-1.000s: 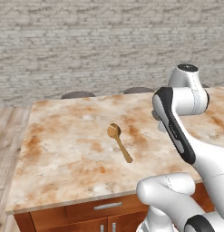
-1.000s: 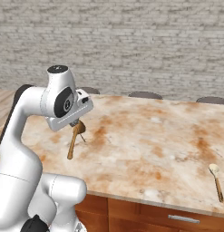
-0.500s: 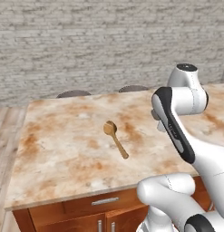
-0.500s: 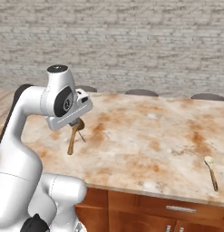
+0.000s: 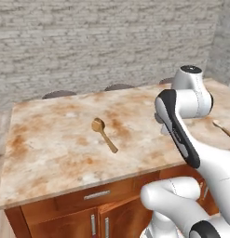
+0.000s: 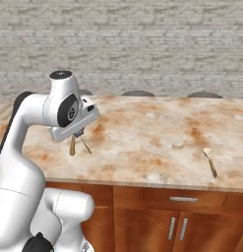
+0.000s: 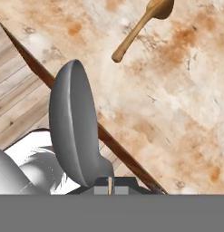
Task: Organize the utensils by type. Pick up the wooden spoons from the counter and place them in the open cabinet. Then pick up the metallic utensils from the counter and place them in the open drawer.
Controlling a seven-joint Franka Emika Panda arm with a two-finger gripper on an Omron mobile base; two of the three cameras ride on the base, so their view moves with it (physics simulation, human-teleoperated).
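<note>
Arm folded high over the surface [image 5: 51,139]; claw [image 7: 109,183] closed on metal spoon [image 7: 75,127]. Hand view shows this grip above one wooden spoon [image 7: 140,25]; right base view adds a second wooden spoon [image 6: 210,161] well apart.

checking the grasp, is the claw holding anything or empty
Holding: the claw is shut on a metal spoon, whose grey bowl rises from between the fingertips above the counter.

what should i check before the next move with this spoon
1. Grey metal spoon clamped in the end effector: ok.
2. Spoon lifted off the marble counter: ok.
3. Open drawer in sight: not ok; the wooden drawer front under the counter is shut.
4. Wooden spoons put away: not ok; one lies mid-counter, another near the front edge.
5. Route to the drawer: cannot tell.
</note>
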